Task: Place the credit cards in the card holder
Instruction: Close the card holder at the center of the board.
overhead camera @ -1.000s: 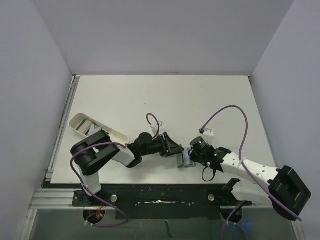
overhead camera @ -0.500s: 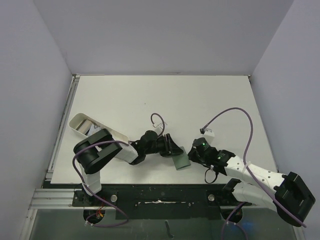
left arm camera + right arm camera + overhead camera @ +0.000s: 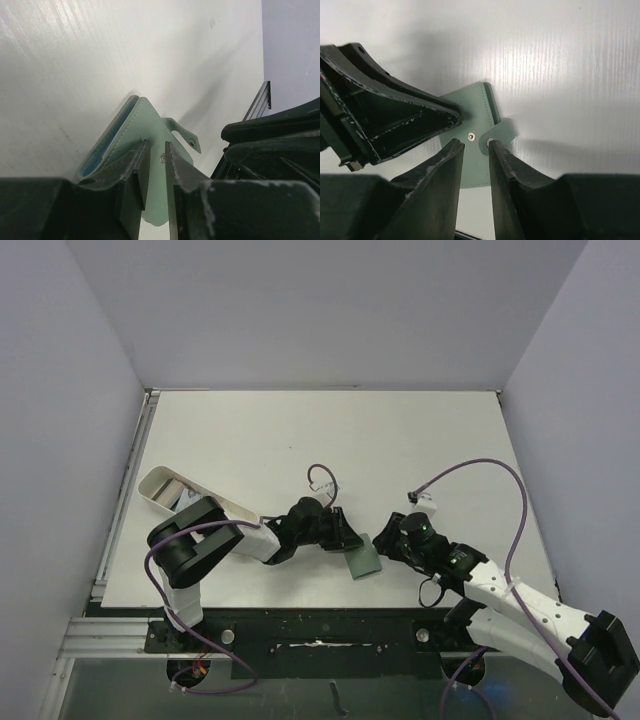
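Note:
The card holder [image 3: 365, 562] is a sage green folded wallet lying flat near the table's front edge, between my two grippers. Its snap tab [image 3: 185, 138] hangs unfastened, and a strip of blue lining [image 3: 102, 152] shows at its open side. My left gripper [image 3: 155, 145] hovers over its cover with the jaws a narrow gap apart and nothing clamped between them. My right gripper [image 3: 475, 142] is open from the opposite side, and its fingertips are clear of the snap tab [image 3: 503, 131]. The credit cards are out of view.
A white oblong tray [image 3: 160, 483] stands at the left edge of the table, behind the left arm. The table's front edge and a black rail [image 3: 320, 625] run just below the card holder. Purple cables [image 3: 470, 475] loop above the right arm.
The right gripper has opened and risen. The card holder, earlier raised between the grippers, now lies flat. The left jaws have narrowed.

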{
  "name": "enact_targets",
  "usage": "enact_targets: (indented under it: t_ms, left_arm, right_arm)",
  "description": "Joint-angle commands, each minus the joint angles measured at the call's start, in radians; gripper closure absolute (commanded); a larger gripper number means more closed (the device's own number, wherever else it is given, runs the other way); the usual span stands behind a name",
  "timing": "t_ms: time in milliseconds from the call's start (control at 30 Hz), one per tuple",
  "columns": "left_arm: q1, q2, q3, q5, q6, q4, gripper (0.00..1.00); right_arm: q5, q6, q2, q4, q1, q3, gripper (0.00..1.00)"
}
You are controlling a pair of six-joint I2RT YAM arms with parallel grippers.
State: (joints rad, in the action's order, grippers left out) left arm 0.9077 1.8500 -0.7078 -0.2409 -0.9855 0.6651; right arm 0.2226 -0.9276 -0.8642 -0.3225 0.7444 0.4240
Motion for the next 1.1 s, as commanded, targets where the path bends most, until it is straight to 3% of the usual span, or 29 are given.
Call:
enact_targets:
  t_ms: [0, 300, 633, 867, 1067]
  left_arm:
    - [0.005, 0.014, -0.02, 0.014, 0.04, -0.031, 0.83]
    - [0.004, 0.005, -0.033, -0.015, 0.031, -0.023, 0.89]
    - [0.006, -0.13, -0.12, 0.062, 0.138, -0.316, 0.87]
    - [0.033, -0.064, -0.146, 0.053, 0.159, -0.345, 0.99]
    - [0.063, 0.022, -0.197, 0.061, 0.183, -0.403, 1.0]
  right_arm:
    - [-0.139, 0.036, 0.022, 0.111, -0.091, -0.04, 0.71]
    - [-0.323, 0.033, 0.012, 0.242, -0.219, -0.119, 0.78]
    - [-0.353, -0.011, 0.007, 0.283, -0.224, -0.153, 0.79]
    - [-0.367, -0.027, 0.007, 0.292, -0.224, -0.163, 0.79]
    - [-0.374, -0.041, 0.011, 0.306, -0.226, -0.177, 0.79]
